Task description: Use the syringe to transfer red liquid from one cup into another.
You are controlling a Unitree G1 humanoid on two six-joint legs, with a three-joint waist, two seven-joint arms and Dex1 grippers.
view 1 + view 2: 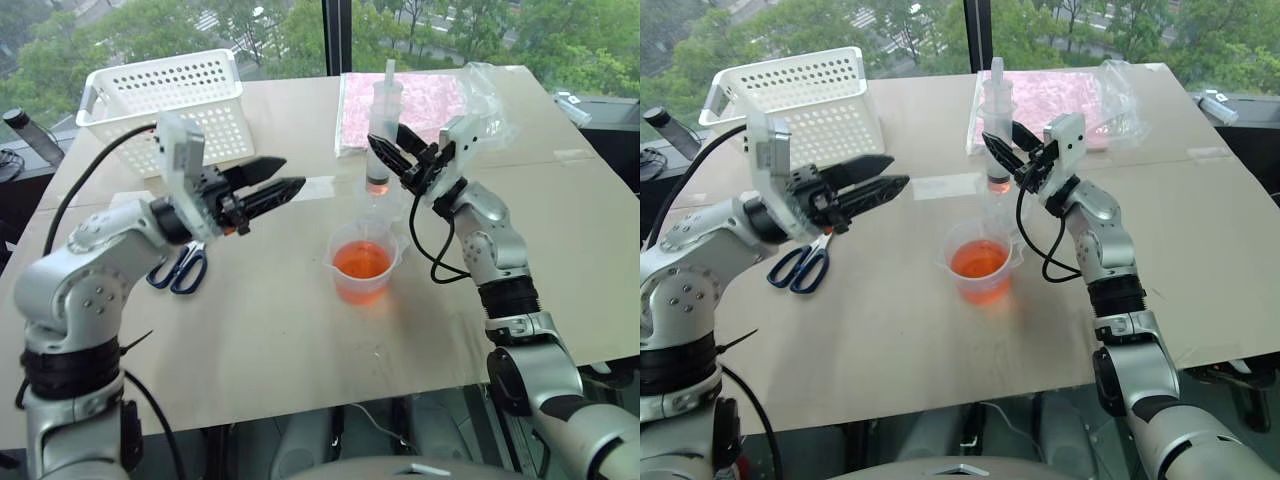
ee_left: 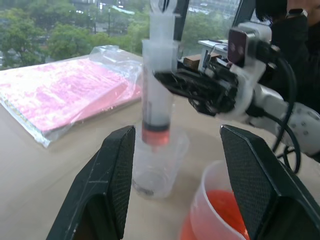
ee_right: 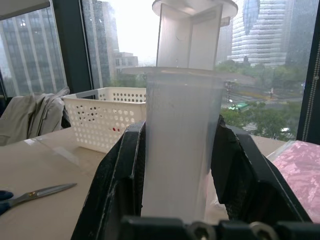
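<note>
Nearest, below and between the two grippers: larger beaker, partly filled with red liquid. Thin clear plastic, light, likely to tip or slosh if knocked; small side handle or rim the sensible hold, though no hold appears needed now.

Left gripper: fingers parted, grasping nothing, level and aimed toward the syringe, short of it. Scissors on the table beneath the left arm, not involved.

Right gripper: clenched on the syringe, gripping the barrel at mid-height, upright, plunger drawn partway up. Small charge of red liquid visible at the barrel's lower end. Nozzle directly over the smaller cup, which stands just beyond the beaker and looks nearly empty.

Handling judgement: barrel rigid, smooth and probably slippery when wet; firm clamp across the barrel suitable, flange above the fingers guarding against slip. Plunger top left free for pressing, apparently the left gripper's job. Smaller cup very light; downward push could topple it.

Farther off: pink packet behind the right gripper, white basket beyond the left.
</note>
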